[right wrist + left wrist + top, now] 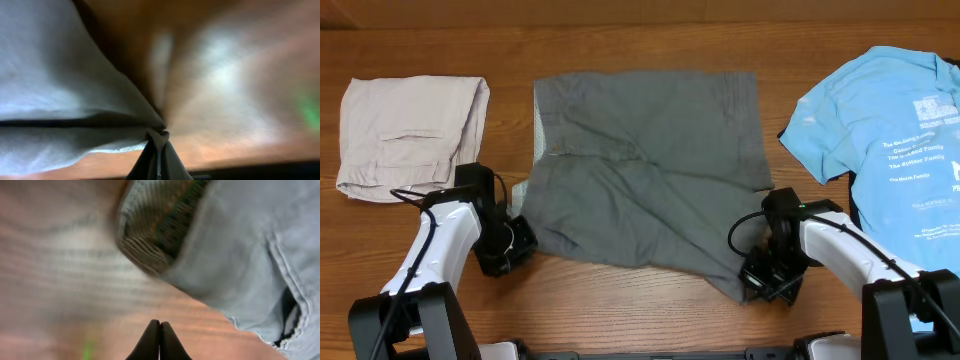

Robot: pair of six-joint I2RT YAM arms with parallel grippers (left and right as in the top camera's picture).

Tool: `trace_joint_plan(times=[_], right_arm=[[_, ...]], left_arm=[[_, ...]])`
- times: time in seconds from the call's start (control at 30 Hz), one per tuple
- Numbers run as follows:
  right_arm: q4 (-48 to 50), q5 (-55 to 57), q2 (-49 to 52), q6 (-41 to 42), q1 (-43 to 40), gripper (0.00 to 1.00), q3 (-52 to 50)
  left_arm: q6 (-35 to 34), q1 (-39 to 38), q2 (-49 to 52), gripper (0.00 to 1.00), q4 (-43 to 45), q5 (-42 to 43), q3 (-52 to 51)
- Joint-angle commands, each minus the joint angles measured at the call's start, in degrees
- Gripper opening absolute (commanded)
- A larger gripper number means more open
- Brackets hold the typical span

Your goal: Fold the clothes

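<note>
At the upper left we see folded pale beige shorts (415,135). Below them our left gripper (159,325) is pressed together over the bench (620,40), just beside the dark grey shorts (650,170) spread mid-frame. At lower right our right gripper (159,137) pinches their corner. A light blue T-shirt (880,140) lies far right.

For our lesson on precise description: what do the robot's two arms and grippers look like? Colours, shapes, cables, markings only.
The left arm and right arm each have white links joined by black joint housings, with thin black cables looping near the wrist. The left gripper and right gripper are black, their slim fingers tapering to points. A small green light shows on the right arm's wrist.
</note>
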Motion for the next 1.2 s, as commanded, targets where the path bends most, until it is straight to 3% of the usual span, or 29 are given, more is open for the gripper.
trace_joint_plan(times=[0.0, 0.17, 0.27, 0.33, 0.4, 0.53, 0.67, 0.7, 0.8, 0.9, 0.93, 1.0, 1.17], right_arm=[[-2.8, 2.1, -0.04, -3.21, -1.86, 0.04, 0.63], [-3.06, 2.03, -0.07, -3.17, -2.1, 0.04, 0.61], [-2.8, 2.05, -0.04, -2.95, -2.1, 0.04, 0.61], [-2.36, 2.03, -0.07, -2.95, -2.1, 0.04, 0.61], [-2.19, 2.03, -0.04, -2.97, -2.1, 0.04, 0.61], [-1.62, 2.05, -0.04, -2.99, -2.1, 0.04, 0.61], [0.2, 2.03, -0.04, -2.99, -2.1, 0.06, 0.61], [0.37, 2.03, -0.04, -2.97, -2.1, 0.06, 0.61], [0.39, 2.03, -0.04, -2.99, -2.1, 0.07, 0.61], [0.17, 2.05, -0.04, -3.08, -2.1, 0.07, 0.61], [0.22, 2.05, -0.04, -3.21, -2.1, 0.07, 0.61], [0.22, 2.05, -0.04, -3.21, -2.1, 0.07, 0.61], [0.2, 2.05, -0.04, -3.21, -2.1, 0.07, 0.61]], left_arm=[[0.55, 0.09, 0.15, 0.04, -2.23, -0.35, -0.22], [0.5, 0.11, 0.15, 0.04, -1.73, -4.11, -0.22], [0.28, 0.11, 0.15, 0.04, -0.61, -2.21, -0.2], [0.31, 0.11, 0.15, 0.13, -0.22, 1.92, 0.15], [0.61, 0.11, 0.15, 0.29, -0.37, 5.2, 1.07], [0.98, 0.11, 0.15, 0.45, -3.21, 6.8, 4.52], [-0.17, 0.11, 0.15, 0.79, -2.67, 6.19, 6.93], [-1.07, 0.11, 0.15, 0.81, -1.92, 5.7, 6.91], [-3.48, 0.09, 0.15, 0.81, -0.44, 3.93, 6.67], [-5.42, 0.09, 0.17, 0.75, 0.72, 2.34, 5.88], [-5.92, 0.09, 0.17, 0.64, 1.4, 2.12, 5.35], [-6.21, 0.09, 0.22, 0.54, 1.9, 2.12, 5.03], [-6.16, 0.09, 0.33, 0.57, 3.23, 1.7, 4.31]])
